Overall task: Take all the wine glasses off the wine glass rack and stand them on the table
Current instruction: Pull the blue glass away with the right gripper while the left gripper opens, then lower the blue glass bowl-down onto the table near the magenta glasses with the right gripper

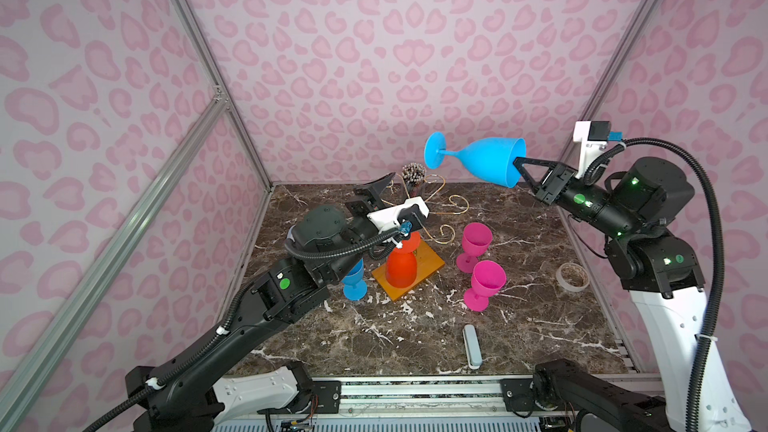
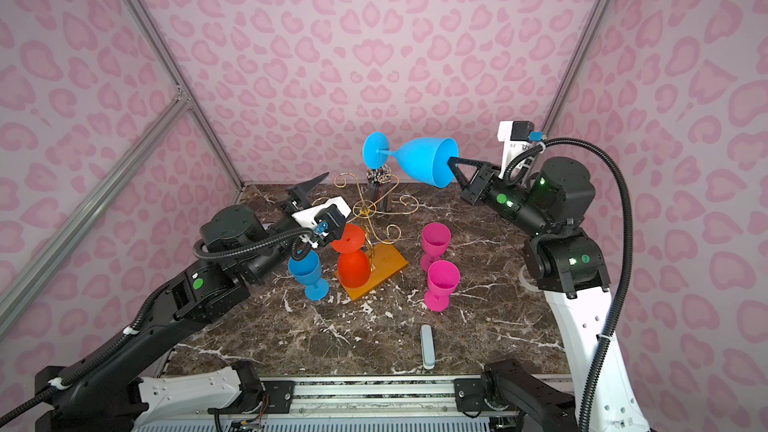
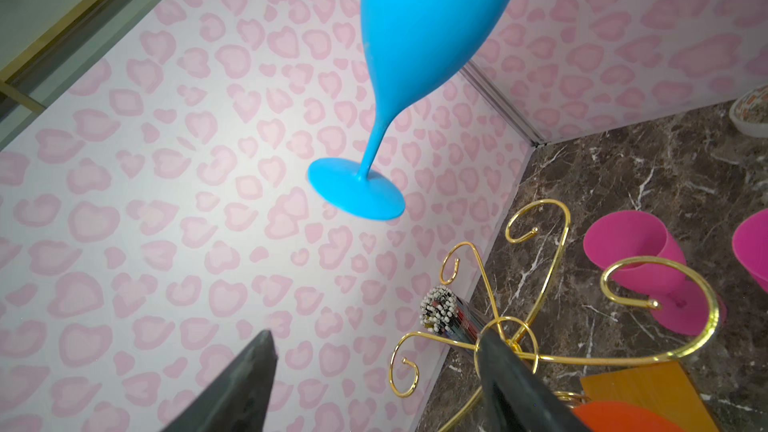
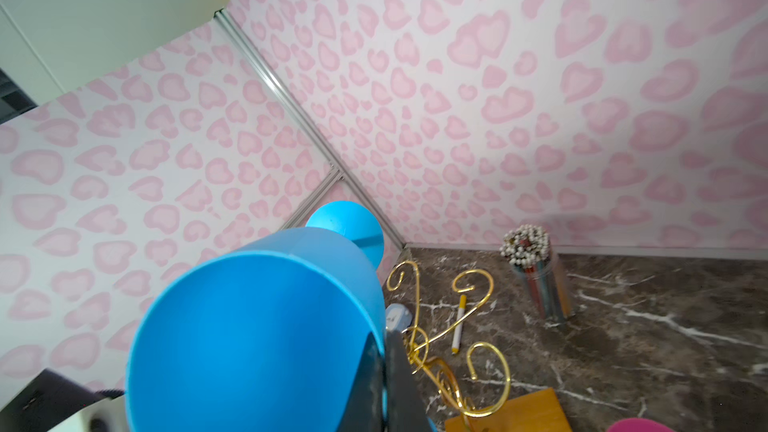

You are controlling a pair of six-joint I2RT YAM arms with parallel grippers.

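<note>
A blue wine glass (image 1: 486,162) (image 2: 424,160) hangs on its side in the air, high above the back of the table, foot toward the left. My right gripper (image 1: 517,162) (image 4: 384,338) is shut on its rim, one finger inside the bowl and one outside. The wine glass rack (image 2: 365,209), gold wire scrolls on an orange-brown wooden base (image 1: 428,263), stands below it, apart from the glass. A red glass (image 1: 401,268) hangs upside down on the rack. My left gripper (image 3: 376,340) is open and empty by the rack's top ring (image 3: 515,334); I cannot tell if it touches.
Two pink glasses (image 1: 476,243) (image 1: 488,280) stand right of the rack, and a second blue glass (image 1: 355,284) stands left of it under my left arm. A cup of sticks (image 1: 413,178) is at the back, a tape roll (image 1: 572,277) at the right, a grey bar (image 1: 471,344) in front.
</note>
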